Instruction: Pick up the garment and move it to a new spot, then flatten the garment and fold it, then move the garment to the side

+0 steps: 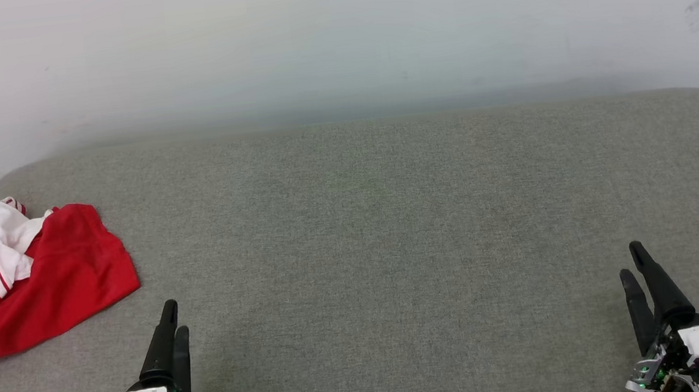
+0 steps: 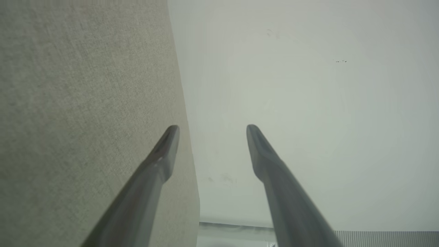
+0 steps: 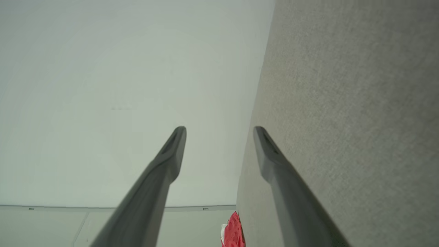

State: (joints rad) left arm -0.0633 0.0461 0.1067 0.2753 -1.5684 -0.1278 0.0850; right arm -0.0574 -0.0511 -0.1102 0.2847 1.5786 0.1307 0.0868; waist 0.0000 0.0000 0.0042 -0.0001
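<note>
Crumpled red, with a white striped sleeve on top, the garment (image 1: 53, 279) is lying at the left edge of the grey worktop (image 1: 391, 217). The left gripper (image 1: 175, 317) is sitting near the front-left corner and pointing toward the far edge. Its fingers are standing apart (image 2: 212, 128) and holding nothing. The garment is lying near its fingertips, to their left and slightly beyond, without touching them. The right gripper (image 1: 629, 259) is sitting near the front-right corner, likewise spread (image 3: 220, 128) and empty, well apart from the garment. A red sliver of the garment (image 3: 234, 233) is showing low between its fingers.
</note>
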